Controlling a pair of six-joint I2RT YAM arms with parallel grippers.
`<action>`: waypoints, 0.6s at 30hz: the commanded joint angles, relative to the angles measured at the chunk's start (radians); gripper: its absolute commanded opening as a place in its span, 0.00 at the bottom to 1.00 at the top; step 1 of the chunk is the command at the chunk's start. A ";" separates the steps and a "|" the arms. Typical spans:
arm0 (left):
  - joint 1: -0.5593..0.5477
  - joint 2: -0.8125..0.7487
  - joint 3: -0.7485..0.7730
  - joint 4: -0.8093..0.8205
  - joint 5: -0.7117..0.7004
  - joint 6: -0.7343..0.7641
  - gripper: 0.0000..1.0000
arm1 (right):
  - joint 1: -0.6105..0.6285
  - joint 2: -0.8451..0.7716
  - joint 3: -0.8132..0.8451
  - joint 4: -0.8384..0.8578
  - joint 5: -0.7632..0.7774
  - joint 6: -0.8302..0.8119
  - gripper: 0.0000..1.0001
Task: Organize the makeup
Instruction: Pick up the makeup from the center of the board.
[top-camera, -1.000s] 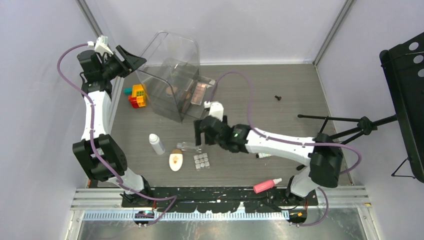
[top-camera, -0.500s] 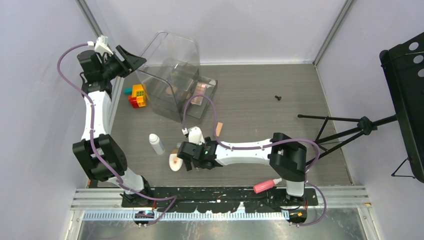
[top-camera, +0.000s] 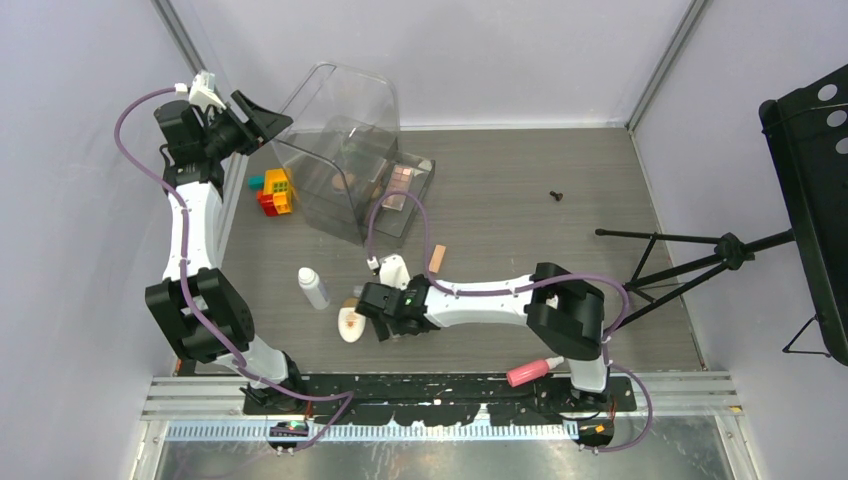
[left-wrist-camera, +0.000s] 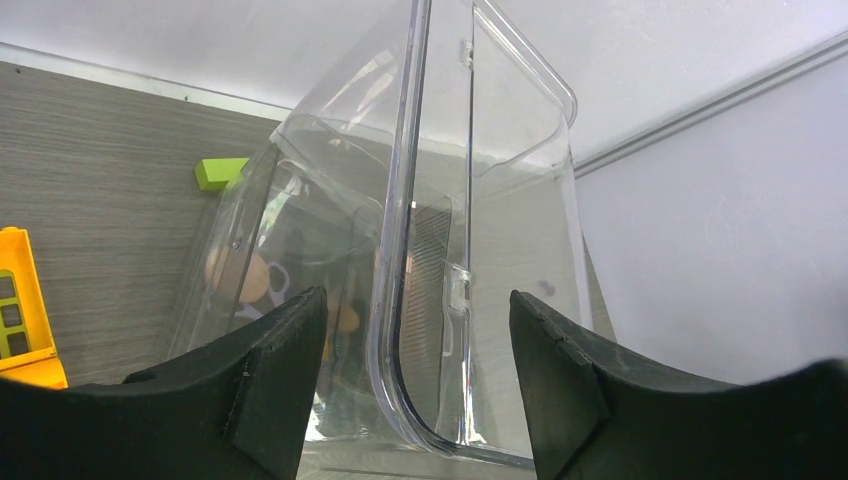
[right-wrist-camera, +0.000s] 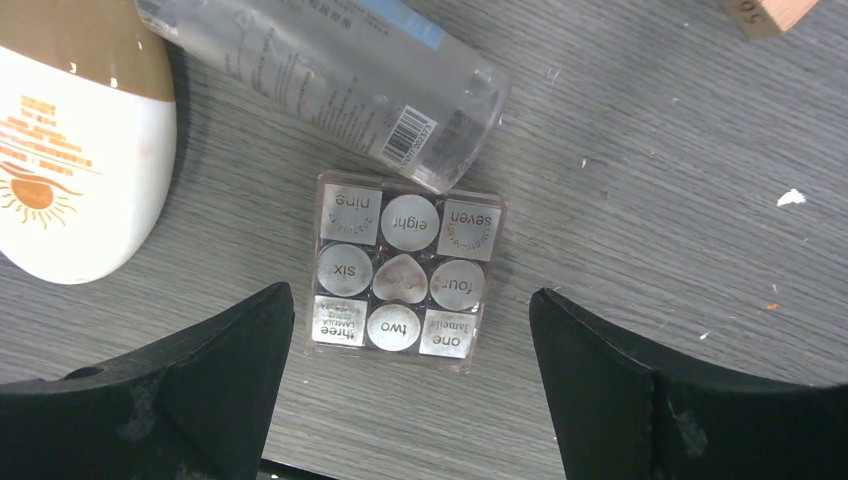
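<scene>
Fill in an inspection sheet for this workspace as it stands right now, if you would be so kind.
Surface: grey wood-grain table, a few white specks.
Job's things: square palette, clear bottle lying by it, white oval sunscreen bottle, white bottle, pink bottle at the near edge; some items inside the clear case.
Clutter: toy bricks, tan wooden block, small black part.
Grippers: right gripper open over the square palette; left gripper jaws astride the case's lid edge, contact unclear.
Cables: purple cables along both arms; the right one loops near the case.
Surroundings: black tripod and black panel at right.
</scene>
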 joint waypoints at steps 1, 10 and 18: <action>0.006 -0.010 -0.001 0.048 0.031 -0.006 0.68 | -0.019 0.001 0.014 0.022 -0.030 0.024 0.92; 0.006 -0.009 0.000 0.050 0.032 -0.006 0.68 | -0.046 0.018 -0.005 0.049 -0.096 0.035 0.90; 0.006 -0.008 -0.002 0.059 0.036 -0.015 0.68 | -0.047 0.045 -0.004 0.037 -0.119 0.049 0.87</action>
